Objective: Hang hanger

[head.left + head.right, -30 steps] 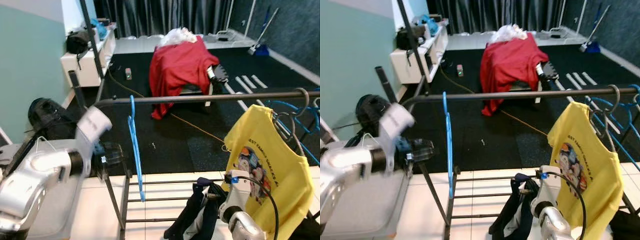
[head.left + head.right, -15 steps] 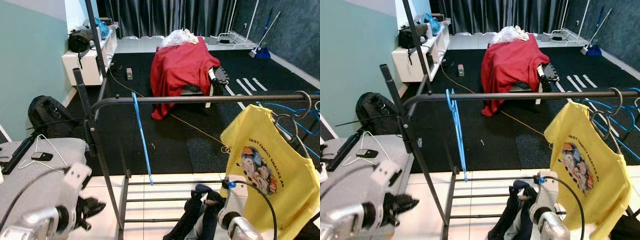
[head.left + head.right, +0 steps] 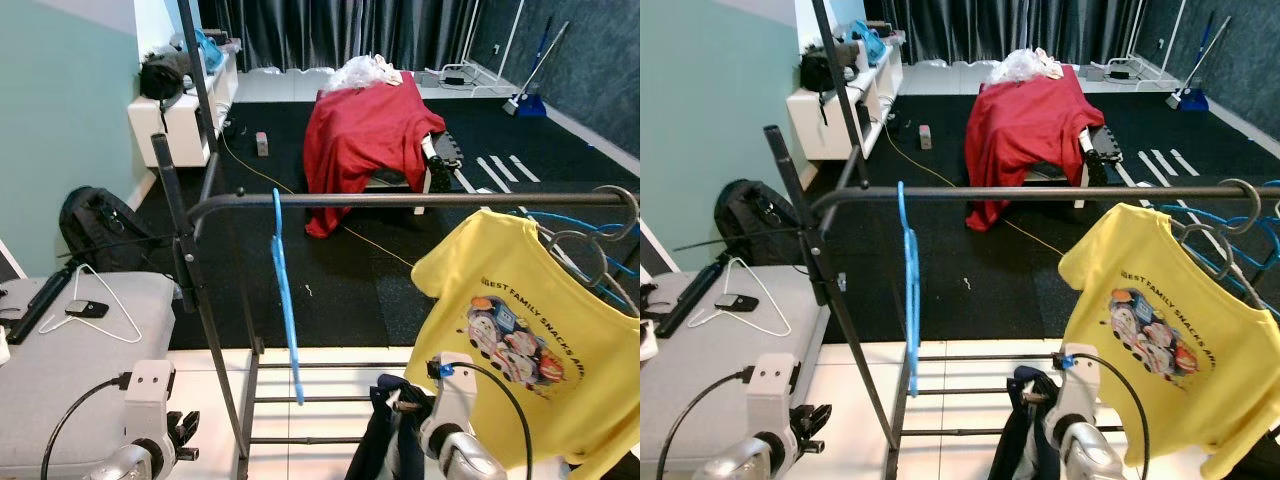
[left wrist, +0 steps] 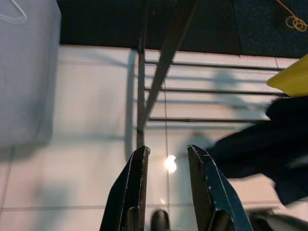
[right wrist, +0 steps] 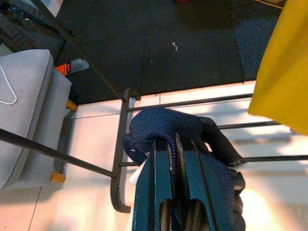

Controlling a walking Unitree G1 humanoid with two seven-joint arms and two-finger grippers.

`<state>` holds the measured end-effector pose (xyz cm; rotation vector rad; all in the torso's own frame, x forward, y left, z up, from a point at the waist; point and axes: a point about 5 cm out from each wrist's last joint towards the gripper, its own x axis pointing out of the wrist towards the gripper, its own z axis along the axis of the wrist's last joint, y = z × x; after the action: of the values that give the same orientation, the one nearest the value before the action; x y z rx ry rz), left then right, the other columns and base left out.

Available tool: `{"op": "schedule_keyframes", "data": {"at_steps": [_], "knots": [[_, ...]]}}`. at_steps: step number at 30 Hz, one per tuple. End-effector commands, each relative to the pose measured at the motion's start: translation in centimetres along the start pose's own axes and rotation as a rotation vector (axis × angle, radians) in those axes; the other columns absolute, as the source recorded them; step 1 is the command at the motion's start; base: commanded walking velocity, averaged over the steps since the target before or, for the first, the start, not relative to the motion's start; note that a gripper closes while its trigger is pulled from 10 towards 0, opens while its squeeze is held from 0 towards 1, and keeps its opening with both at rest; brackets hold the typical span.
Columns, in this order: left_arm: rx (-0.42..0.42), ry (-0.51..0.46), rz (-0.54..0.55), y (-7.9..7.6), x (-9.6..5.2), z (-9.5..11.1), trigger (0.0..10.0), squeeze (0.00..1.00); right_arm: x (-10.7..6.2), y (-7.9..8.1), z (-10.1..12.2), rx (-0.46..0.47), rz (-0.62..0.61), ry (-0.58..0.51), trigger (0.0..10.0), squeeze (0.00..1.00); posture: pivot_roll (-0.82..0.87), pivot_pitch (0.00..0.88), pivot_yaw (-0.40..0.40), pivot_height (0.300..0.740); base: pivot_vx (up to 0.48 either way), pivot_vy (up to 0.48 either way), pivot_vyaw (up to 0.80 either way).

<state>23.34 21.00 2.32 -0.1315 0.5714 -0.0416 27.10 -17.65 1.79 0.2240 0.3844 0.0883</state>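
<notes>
Holding our left gripper (image 4: 166,159) low, fingers apart, empty, we are clamping dark cloth (image 5: 168,126) in our right gripper (image 5: 175,159) beneath the rail (image 3: 420,199), blue hanger (image 3: 287,300) dangling between.

The yellow printed T-shirt (image 3: 520,370) runs off the frame's right edge; the dark navy knitted garment (image 5: 166,127) is pinched between the right tool's fingertips.

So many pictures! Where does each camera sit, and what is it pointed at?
Left and right eye views: on the head, looking down over the rail with its blue hanger and yellow shirt; both arms show low.
Left wrist view: looks along the left gripper, fingers apart, at tiled floor.
Right wrist view: along the right gripper, closed on a dark garment.
Shared: both wrist views catch the rack's lower bars.
</notes>
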Motion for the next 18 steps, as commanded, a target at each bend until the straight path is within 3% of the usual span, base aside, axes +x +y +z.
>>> {"op": "schedule_keyframes", "data": {"at_steps": [1, 4, 7, 18], "knots": [[-0.039, 0.041, 0.023, 0.3, -0.1, -0.9, 10.0, 0.0, 0.1, 0.2, 0.3, -0.002, 0.004, -0.019, 10.0, 0.0, -0.06, 0.042, -0.013, 0.735, 0.0, 0.0, 0.0], [-0.03, 0.064, 0.081, 0.4, -0.1, -2.2, 10.0, 0.0, 0.3, 0.3, -0.4, -0.026, 0.023, 0.006, 10.0, 0.0, -0.05, 0.032, -0.018, 0.735, 0.0, 0.0, 0.0], [-0.003, 0.05, 0.106, 0.4, 0.0, -2.8, 10.0, 0.0, 0.4, 0.6, -0.8, -0.038, 0.047, 0.02, 10.0, 0.0, -0.05, 0.026, -0.02, 0.735, 0.0, 0.0, 0.59], [0.061, -0.016, 0.041, -1.0, 1.0, -1.3, 10.0, 0.0, 0.8, 1.3, -0.6, -0.081, 0.09, 0.019, 10.0, 0.0, -0.05, 0.007, -0.021, 0.735, 0.0, 0.0, 0.8]]}}
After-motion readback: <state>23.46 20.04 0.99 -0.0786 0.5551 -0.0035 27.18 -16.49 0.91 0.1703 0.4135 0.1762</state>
